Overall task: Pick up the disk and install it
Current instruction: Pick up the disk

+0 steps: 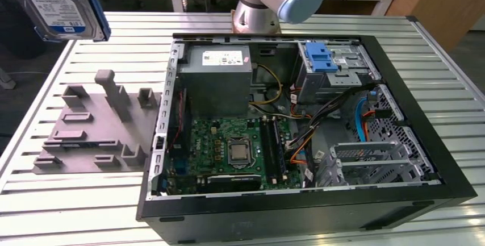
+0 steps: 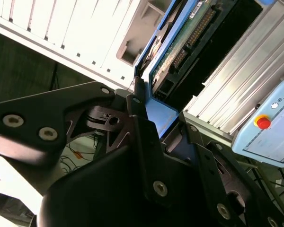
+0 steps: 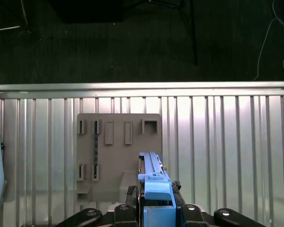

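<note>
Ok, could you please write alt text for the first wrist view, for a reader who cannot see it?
The gripper is shut on the disk, seen edge-on, gripping its blue carrier frame. Beneath lie a grey slotted holder and the slatted metal table.

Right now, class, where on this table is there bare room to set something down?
The table's slats lie bare in front of the grey fixture and past the computer case on the exterior view's right. Inside the case, cables crowd. The tool holds the disk.

place: robotics lab/workshop | evid: slatted alu bench (image 1: 76, 200) — open PC case (image 1: 303, 212) — arm base (image 1: 258, 7), teach pendant (image 2: 270, 127)
</note>
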Controlling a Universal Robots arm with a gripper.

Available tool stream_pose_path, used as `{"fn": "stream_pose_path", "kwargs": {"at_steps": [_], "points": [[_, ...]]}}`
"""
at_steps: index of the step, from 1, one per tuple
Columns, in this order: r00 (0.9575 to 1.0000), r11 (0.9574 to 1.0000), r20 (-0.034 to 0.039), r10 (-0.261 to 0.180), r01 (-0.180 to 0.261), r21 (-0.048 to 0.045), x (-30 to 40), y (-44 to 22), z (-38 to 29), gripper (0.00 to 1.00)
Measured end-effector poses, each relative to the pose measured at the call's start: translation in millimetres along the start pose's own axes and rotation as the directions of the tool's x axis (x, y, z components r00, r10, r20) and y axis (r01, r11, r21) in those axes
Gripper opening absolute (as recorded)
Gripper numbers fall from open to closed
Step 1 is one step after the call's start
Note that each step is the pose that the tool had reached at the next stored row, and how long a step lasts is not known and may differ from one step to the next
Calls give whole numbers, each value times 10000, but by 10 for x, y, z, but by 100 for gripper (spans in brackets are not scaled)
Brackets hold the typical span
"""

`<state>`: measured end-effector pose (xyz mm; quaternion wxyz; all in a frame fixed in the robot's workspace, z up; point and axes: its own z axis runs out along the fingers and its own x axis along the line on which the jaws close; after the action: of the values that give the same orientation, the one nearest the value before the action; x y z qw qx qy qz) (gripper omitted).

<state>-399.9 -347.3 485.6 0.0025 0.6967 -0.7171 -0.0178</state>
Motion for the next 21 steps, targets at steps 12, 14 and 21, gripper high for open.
{"fn": "stream_pose_path", "kwargs": {"at_steps": [12,14,21], "points": [[10000,10000,25,-1,1,-1,164,-110,-7,36],[10000,10000,37,-1,1,-2,169,-151,-8,36],[10000,10000,69,-2,2,-3,181,-311,-14,36]]}}
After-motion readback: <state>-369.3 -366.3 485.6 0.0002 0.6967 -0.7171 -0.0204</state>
